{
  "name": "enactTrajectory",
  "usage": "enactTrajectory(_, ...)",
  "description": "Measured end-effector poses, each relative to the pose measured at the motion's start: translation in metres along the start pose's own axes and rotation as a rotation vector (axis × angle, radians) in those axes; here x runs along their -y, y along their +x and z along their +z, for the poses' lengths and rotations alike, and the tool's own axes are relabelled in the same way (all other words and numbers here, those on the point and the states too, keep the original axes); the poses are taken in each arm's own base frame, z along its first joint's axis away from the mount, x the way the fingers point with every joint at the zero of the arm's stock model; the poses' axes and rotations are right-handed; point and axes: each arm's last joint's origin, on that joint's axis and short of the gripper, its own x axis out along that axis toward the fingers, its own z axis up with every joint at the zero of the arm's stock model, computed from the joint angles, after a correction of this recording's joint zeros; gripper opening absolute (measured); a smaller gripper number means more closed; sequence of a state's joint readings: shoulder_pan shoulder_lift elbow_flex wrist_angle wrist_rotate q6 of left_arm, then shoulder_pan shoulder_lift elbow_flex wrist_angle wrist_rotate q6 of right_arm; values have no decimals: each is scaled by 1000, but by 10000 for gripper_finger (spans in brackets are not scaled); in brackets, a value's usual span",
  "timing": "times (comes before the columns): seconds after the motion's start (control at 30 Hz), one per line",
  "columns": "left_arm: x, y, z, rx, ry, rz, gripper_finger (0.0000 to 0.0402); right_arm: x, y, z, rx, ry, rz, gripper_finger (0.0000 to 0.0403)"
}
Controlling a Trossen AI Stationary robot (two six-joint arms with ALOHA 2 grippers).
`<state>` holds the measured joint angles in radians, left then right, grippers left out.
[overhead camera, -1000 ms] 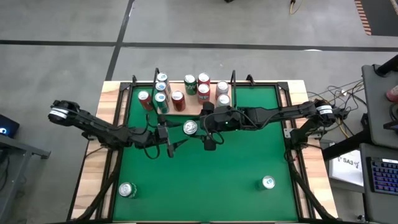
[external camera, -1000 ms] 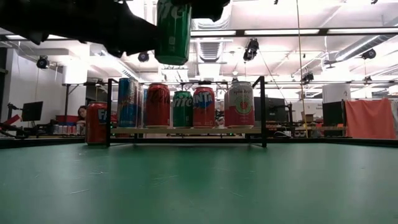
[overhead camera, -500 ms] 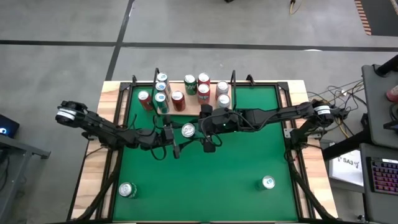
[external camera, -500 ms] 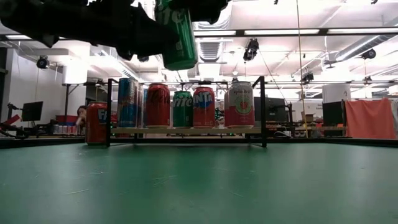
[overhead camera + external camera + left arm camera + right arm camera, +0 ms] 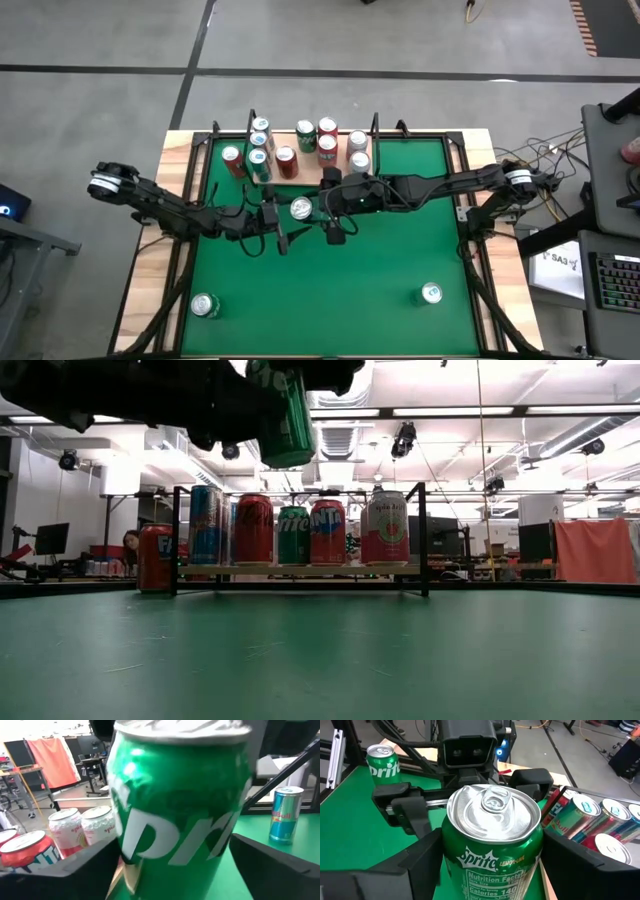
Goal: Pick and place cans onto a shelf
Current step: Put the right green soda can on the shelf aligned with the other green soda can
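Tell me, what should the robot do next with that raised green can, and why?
Probably close the left hand on the can, then open the right. The right hand grips the green can in mid-air, and the left's fingers are open around it, so the can could then go to the shelf.

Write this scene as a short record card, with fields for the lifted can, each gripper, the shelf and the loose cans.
Lifted can: green can, in the air in front of the shelf
Right gripper: shut on the green can
Left gripper: open, fingers either side of the same can
Shelf: upright cans in a row on it
Loose cans: two near the front of the table, one left, one right
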<state>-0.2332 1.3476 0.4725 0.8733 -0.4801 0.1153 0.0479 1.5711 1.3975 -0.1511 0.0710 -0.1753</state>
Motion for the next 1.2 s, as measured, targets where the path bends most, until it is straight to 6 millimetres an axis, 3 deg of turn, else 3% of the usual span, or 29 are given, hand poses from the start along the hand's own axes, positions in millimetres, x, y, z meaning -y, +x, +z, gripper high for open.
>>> enactTrajectory(0.2,0,0,0,-1,5,-5,396,0,1,0,11,14,-7,279)
enactTrajectory(0.53,1,3,4,8,-1,11,383,0,2,1,51,64,-10,279)
enactTrajectory(0.67,1,4,4,5,1,32,357,0,2,1,60,68,-12,279)
enactTrajectory(0.83,0,3,3,-2,4,50,281,0,2,0,54,64,-8,279)
enactTrajectory(1.2,-4,2,-5,-67,12,186,282,1,1,-1,21,103,-29,353)
